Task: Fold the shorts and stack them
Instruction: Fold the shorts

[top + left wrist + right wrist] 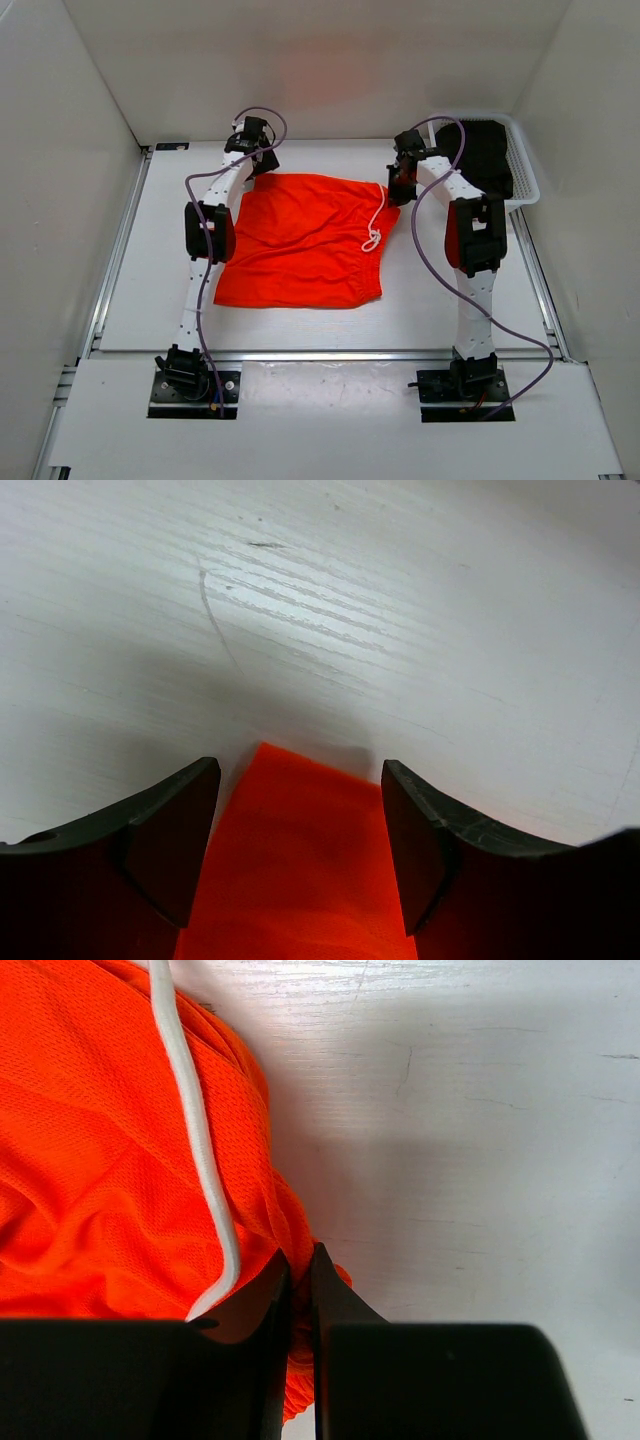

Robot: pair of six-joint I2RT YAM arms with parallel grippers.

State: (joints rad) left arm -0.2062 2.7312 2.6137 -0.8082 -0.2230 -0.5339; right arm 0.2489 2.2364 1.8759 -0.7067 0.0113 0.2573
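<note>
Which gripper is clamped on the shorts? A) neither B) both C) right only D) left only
C: the right gripper is pinched shut on an edge of the shorts, while the left gripper stands open around a corner without gripping it.

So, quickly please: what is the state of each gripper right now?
Left gripper: open; a corner of the shorts lies between its jaws, not gripped.
Right gripper: closed, pinching the edge of the shorts.
</note>
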